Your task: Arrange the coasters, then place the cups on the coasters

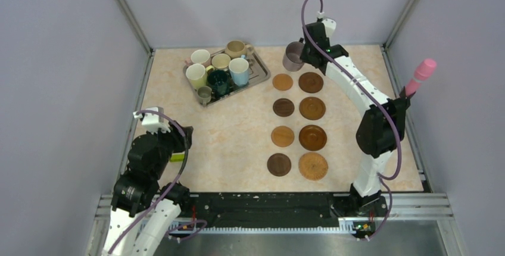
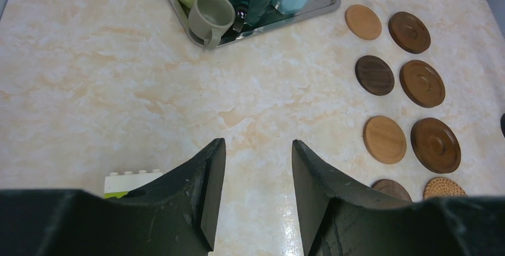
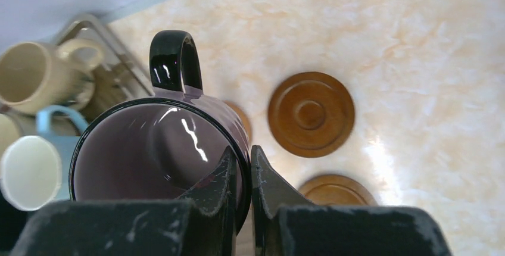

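Eight coasters lie in two columns of four, from the far pair (image 1: 283, 81) (image 1: 311, 82) to the near pair (image 1: 279, 164) (image 1: 313, 166). My right gripper (image 3: 241, 161) is shut on the rim of a mauve cup (image 3: 137, 155), one finger inside and one outside. The cup hangs above the table at the back, just beyond the far coasters (image 1: 293, 56). Several more cups stand on the silver tray (image 1: 257, 70), among them a light blue one (image 1: 239, 70) and a dark teal one (image 1: 218, 81). My left gripper (image 2: 259, 143) is open and empty near the front left.
A pink-tipped stick (image 1: 421, 74) rises at the right edge behind my right arm. A white and green toy block (image 2: 132, 181) lies beside my left gripper. Grey walls close in the table on the left, back and right.
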Robot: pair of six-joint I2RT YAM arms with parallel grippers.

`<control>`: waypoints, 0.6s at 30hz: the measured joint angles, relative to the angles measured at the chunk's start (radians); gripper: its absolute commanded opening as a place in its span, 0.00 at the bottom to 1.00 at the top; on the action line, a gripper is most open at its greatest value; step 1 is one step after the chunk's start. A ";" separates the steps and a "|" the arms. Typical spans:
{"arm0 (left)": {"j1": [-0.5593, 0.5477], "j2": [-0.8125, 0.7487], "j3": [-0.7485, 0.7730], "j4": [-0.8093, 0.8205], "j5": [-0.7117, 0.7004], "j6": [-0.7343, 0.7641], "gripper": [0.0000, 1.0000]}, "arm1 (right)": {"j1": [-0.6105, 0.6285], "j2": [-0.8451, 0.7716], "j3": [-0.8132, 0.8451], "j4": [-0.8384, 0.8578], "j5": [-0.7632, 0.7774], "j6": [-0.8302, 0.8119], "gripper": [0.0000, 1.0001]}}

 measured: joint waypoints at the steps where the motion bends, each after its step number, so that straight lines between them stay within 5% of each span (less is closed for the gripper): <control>1: 0.000 0.000 0.000 0.000 0.001 0.000 0.51 | -0.004 0.000 -0.009 -0.006 0.012 -0.010 0.00; 18: 0.000 0.000 0.000 0.000 0.000 0.000 0.51 | -0.117 0.081 -0.044 -0.050 0.057 -0.066 0.00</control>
